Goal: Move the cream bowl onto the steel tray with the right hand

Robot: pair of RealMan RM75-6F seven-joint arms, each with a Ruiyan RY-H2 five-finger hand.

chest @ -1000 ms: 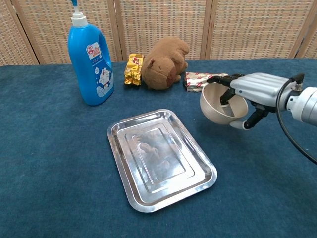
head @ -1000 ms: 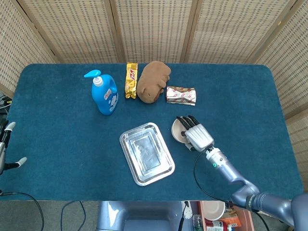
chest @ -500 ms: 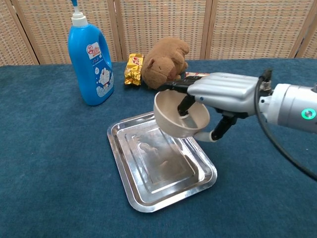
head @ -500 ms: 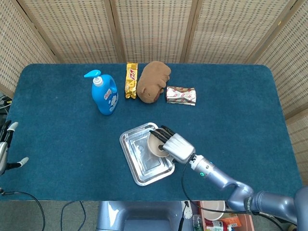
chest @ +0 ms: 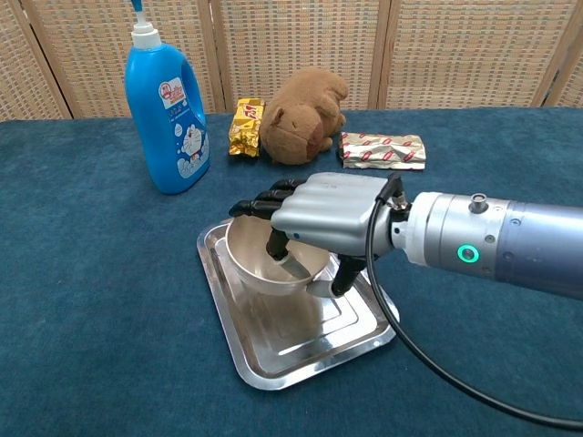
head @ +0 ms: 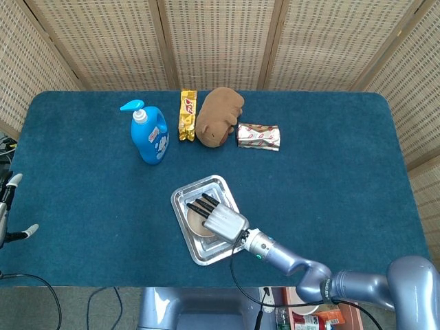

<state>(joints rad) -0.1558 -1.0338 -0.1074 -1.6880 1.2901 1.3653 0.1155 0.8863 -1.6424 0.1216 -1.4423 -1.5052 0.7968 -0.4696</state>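
Left hand [head: 8, 206]: only a sliver shows at the 9 o'clock edge of the head view, off the counter [head: 82, 206]; its fingers are open.

Blue pump bottle [chest: 167, 109] stands upright at about 10 o'clock from the steel tray [chest: 264, 369], well apart from it. Gold snack wrapper [chest: 243, 127] lies at 12 o'clock of the tray, near the back edge of the counter, just beside a brown plush animal [chest: 305, 114]. Silver-and-red snack packet [chest: 383, 150] lies at 3 o'clock of the plush, close to it.

Steel tray sits mid-counter, tilted in plan with its long axis running 11 to 5 o'clock. Cream bowl [chest: 264, 264] is over the tray's upper-left half, low against the tray floor; chest view does not settle whether its base touches.

Right hand [chest: 323, 218] covers the bowl's 3 o'clock side. Dark fingers [chest: 260, 202] reach over the rim and into the bowl, thumb under the outer wall: the hand grips the bowl. Its forearm runs off toward 4 o'clock, a black cable looping beneath it.
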